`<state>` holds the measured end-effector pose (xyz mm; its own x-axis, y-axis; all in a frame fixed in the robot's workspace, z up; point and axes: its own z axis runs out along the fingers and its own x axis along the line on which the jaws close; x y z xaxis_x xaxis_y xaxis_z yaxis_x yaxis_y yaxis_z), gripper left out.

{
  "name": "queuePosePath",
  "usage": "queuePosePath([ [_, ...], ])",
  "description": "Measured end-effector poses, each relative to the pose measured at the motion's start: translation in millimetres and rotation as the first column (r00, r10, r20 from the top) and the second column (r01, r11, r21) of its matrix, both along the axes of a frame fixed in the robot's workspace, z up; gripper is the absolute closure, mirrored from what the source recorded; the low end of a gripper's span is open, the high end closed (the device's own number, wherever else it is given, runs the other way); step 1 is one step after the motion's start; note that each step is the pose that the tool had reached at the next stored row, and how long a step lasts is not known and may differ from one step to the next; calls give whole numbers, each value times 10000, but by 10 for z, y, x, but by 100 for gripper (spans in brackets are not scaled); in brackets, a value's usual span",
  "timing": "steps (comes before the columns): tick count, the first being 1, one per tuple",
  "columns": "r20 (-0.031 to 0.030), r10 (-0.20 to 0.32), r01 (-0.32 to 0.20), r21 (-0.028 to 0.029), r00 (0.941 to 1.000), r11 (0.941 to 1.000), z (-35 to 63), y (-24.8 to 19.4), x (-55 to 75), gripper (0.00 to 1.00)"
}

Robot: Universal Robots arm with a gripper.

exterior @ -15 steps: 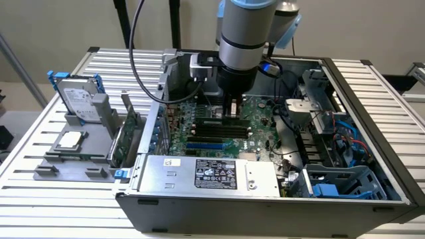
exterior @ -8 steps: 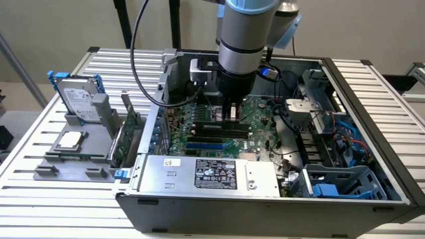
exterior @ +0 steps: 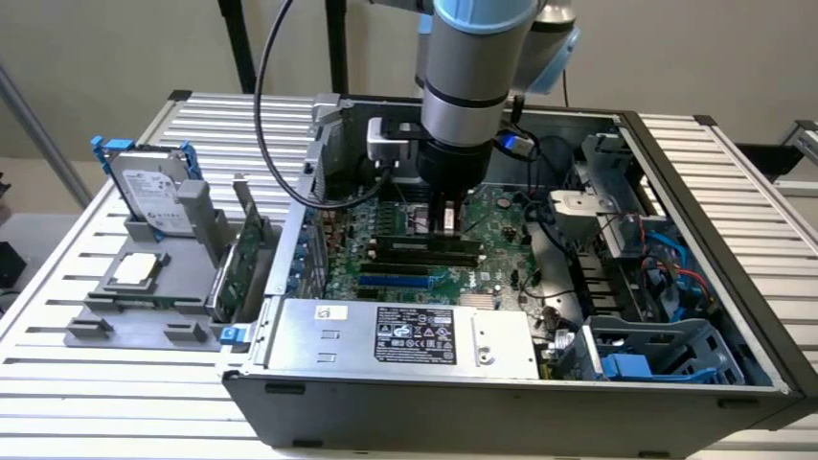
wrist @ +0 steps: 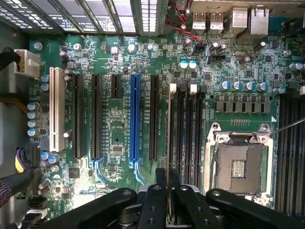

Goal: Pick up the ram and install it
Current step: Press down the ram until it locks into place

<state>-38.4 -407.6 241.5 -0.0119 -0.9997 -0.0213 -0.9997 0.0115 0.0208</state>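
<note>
One open computer case (exterior: 715, 287) takes up most of the slatted counter (exterior: 52, 307), lying on its side with the motherboard (exterior: 422, 259) facing up. The robot arm (exterior: 473, 57) comes straight down from above into the far middle of the case. Along the near edge of the case sits the silver power supply (exterior: 397, 335) with its black label, and at the exterior view's right are blue cables and a grey drive cage (exterior: 652, 350).

Left of the case, on the counter, a grey holder (exterior: 141, 307) carries a hard drive (exterior: 147, 196) standing upright at its far end, a square silver processor (exterior: 134, 273) lying flat, and a green card (exterior: 249, 254) standing on edge just beside the case wall.

Down at the board, the gripper (exterior: 450, 222) hangs over the black memory slots (exterior: 428, 251). In the wrist view the fingers (wrist: 157, 200) are drawn close together – pinched on the ram (wrist: 168, 143), a thin stick seen edge-on, running lengthwise along the memory slot with the white latch (wrist: 172, 87) at its far end. Whether the stick is already seated in that slot or just above it, I cannot tell.

Beside those slots the board shows the open processor socket (wrist: 238, 167) in its metal frame, a blue expansion slot (wrist: 135, 119), black slots next to it – and a white slot (wrist: 56, 109) further out.
</note>
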Motion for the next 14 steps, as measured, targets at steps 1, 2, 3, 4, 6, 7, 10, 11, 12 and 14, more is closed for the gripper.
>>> queuePosePath([
  [1,-1,0,0,-2,10000,10000,-5,7,6,100],
  [2,-1,-1,1,-5,10000,10000,-11,15,8,100],
  [3,0,0,0,-12,10000,10000,-19,30,9,100],
  [4,0,1,-1,-30,10000,10000,-26,45,9,100],
  [6,0,0,0,-96,10000,10000,-44,76,9,100],
  [7,0,1,-1,-143,10000,9999,-52,87,9,100],
  [10,0,2,-2,-282,10000,9996,-79,106,9,100],
  [11,0,1,-1,-315,10000,9995,-89,113,9,100],
  [12,1,2,-1,-334,10000,9994,-97,117,9,100],
  [14,3,2,-2,-365,10000,9993,-108,123,9,100],
])
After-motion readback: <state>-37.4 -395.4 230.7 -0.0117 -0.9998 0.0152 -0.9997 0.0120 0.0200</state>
